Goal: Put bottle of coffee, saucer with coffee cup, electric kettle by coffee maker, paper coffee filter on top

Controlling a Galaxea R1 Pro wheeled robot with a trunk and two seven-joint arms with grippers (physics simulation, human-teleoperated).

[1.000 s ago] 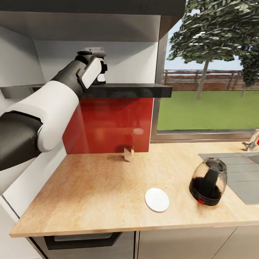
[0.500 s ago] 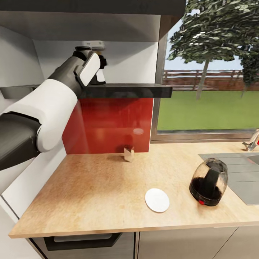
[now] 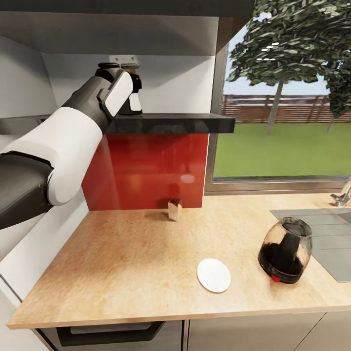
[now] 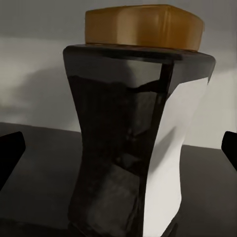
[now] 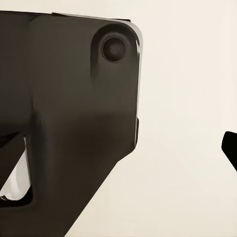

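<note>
The bottle of coffee (image 4: 133, 133), dark with a yellow cap and a white label, stands on the dark kitchen shelf (image 3: 175, 123). My left gripper (image 4: 118, 153) is open around it, one fingertip (image 4: 11, 153) on each side and apart from the glass. In the head view my left arm (image 3: 73, 131) reaches up to the shelf and its wrist covers most of the bottle (image 3: 135, 102). On the kitchen countertop (image 3: 122, 253) lie the white saucer (image 3: 213, 275) and, to its right, the glass electric kettle (image 3: 285, 251). The coffee maker and the coffee cup are out of view.
A small pale folded thing (image 3: 174, 209) stands against the red backsplash (image 3: 151, 170). The steel sink (image 3: 331, 239) is set in at the right, under a window. The right wrist view shows a dark robot part (image 5: 64, 113) and one fingertip (image 5: 231, 148).
My left wrist has risen a little and moved in at the shelf. The head view has shifted slightly. Nothing on the counter has moved.
</note>
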